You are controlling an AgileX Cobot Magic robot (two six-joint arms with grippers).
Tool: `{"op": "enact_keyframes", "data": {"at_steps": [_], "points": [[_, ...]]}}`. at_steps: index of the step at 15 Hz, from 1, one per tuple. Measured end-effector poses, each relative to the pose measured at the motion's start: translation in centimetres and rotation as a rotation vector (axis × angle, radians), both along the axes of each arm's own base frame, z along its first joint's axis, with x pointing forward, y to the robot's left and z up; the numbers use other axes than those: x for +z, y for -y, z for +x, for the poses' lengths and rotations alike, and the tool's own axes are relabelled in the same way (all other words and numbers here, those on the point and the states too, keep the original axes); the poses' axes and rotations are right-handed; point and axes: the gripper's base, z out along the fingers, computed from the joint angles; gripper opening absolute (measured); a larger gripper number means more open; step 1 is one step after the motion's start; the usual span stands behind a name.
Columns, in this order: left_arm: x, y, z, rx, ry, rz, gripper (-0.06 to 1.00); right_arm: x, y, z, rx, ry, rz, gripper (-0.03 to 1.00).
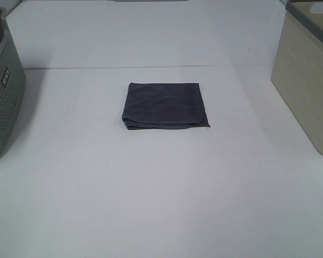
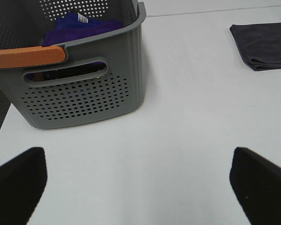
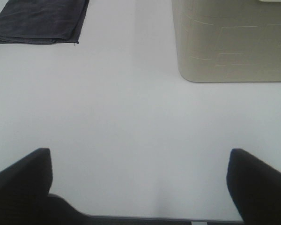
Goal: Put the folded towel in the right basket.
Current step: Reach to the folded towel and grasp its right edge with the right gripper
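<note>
My right claw (image 3: 139, 154) was spread, empty; towel (image 1: 164, 105) lay ahead toward centre, right basket (image 1: 307, 80) just outboard

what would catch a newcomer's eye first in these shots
The dark grey folded towel stands out most, lying alone in the middle of the white table. Next comes the grey perforated plastic basket at the table's left edge; the left wrist view shows its orange handle and purple cloth inside. A plain beige basket stands at the right edge.
</note>
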Motion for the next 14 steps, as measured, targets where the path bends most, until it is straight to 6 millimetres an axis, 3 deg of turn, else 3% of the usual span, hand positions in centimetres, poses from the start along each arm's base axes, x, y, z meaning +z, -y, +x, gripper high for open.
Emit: {"op": "enact_keyframes", "data": {"at_steps": [14], "points": [[0.00, 0.00, 0.00, 0.000, 0.000, 0.000, 0.99, 0.00, 0.00, 0.00, 0.000, 0.000, 0.000, 0.97]]}}
